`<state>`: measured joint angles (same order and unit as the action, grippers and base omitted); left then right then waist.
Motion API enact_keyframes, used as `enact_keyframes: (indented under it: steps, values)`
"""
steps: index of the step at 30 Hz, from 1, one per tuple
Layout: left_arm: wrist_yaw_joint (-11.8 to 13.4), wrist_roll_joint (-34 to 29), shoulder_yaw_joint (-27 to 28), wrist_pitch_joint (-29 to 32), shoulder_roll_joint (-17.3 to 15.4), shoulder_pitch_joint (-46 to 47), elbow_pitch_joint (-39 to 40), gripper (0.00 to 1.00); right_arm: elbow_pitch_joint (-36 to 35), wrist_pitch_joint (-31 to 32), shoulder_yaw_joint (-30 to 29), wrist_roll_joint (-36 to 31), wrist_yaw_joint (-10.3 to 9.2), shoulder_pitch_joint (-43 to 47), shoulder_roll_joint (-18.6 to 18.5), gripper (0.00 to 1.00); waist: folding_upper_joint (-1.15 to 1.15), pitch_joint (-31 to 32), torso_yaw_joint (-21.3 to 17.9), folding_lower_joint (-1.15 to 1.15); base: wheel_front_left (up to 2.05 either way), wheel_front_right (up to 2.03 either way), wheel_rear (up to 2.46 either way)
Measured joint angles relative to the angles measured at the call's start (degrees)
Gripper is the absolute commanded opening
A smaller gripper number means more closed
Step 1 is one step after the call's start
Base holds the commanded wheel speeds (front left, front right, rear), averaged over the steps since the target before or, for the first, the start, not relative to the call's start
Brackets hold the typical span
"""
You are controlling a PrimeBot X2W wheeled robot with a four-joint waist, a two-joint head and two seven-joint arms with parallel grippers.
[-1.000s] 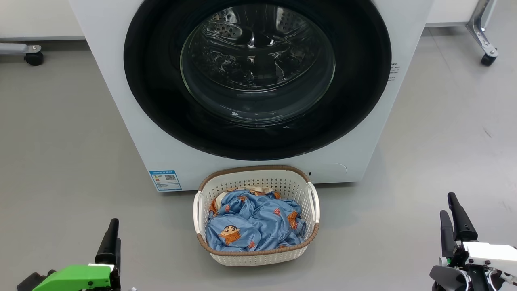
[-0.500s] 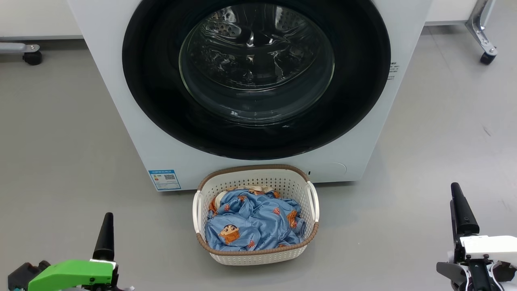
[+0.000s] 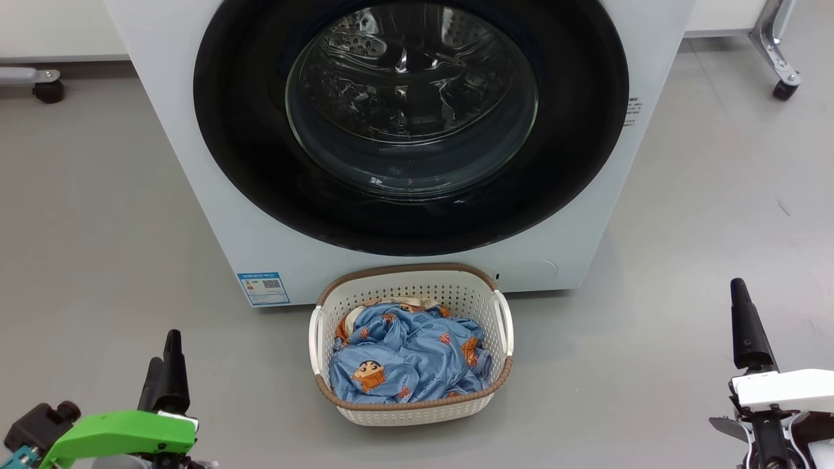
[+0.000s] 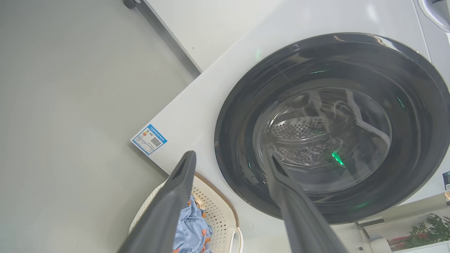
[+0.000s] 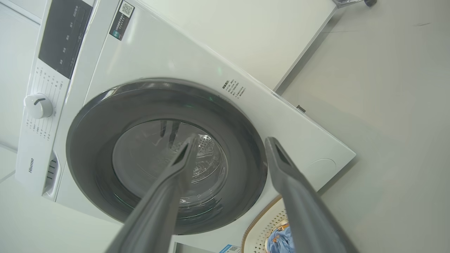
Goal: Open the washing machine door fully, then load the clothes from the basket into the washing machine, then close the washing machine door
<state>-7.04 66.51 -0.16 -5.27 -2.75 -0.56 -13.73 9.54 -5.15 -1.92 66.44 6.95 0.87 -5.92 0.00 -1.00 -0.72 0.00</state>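
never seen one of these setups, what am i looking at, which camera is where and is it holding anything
This is a two-armed wheeled robot facing a white washing machine. The wide picture comes from a camera on its head, looking down. The other two come from cameras on its wrists, each looking along that arm's two dark fingers, so they appear tilted. The left gripper is at lower left and the right gripper at lower right. Both are open and hold nothing. The round black-rimmed door is shut. On the grey floor before it stands a basket of blue cartoon-print clothes.
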Motion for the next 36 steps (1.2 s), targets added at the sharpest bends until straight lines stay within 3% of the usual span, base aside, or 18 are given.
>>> enact_keyframes:
  steps: [12,26,36]
  values:
    - [0.0,-12.67,0.05,-2.31,-0.16,0.0,1.48,1.0,-1.69,-2.29,1.26,-14.27,0.01,0.01,-1.7,1.0,0.0,-0.35,-0.23,0.0,0.0,0.0,0.0]
    - [-0.05,-32.18,-1.94,-4.97,-1.12,-0.01,3.07,1.0,-1.76,-5.08,5.21,-34.82,0.04,0.71,-4.9,1.0,0.0,-0.83,-0.54,0.0,0.0,0.0,0.0]
    - [-0.07,-41.98,-2.9,-6.73,-1.48,-0.06,3.39,1.0,-1.57,-6.54,6.15,-44.26,0.05,0.86,-4.97,1.0,0.0,-0.99,-0.8,0.0,0.0,0.0,0.0]
